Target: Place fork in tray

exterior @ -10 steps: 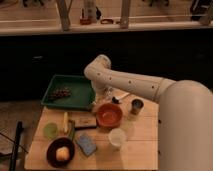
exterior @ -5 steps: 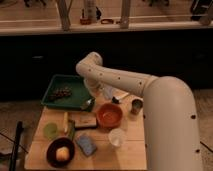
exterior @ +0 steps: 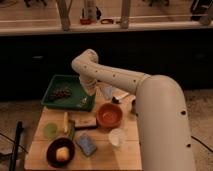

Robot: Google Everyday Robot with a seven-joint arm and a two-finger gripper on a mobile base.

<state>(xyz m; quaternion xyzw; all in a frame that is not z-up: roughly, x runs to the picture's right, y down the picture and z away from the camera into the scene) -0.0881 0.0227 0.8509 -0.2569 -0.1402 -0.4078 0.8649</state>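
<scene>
gripper [exterior: 89, 93] over the dark-green rectangular tray's [exterior: 53, 85] 4 o'clock corner, small silvery fork [exterior: 83, 104] hanging roughly upright at its tip; tray on the table's 10 o'clock side.

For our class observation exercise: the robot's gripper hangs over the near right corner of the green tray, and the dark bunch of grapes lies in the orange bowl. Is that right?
One detail is wrong. The camera view shows the grapes lying in the green tray, not the orange bowl. The gripper does hang over the tray's near right corner.
</scene>
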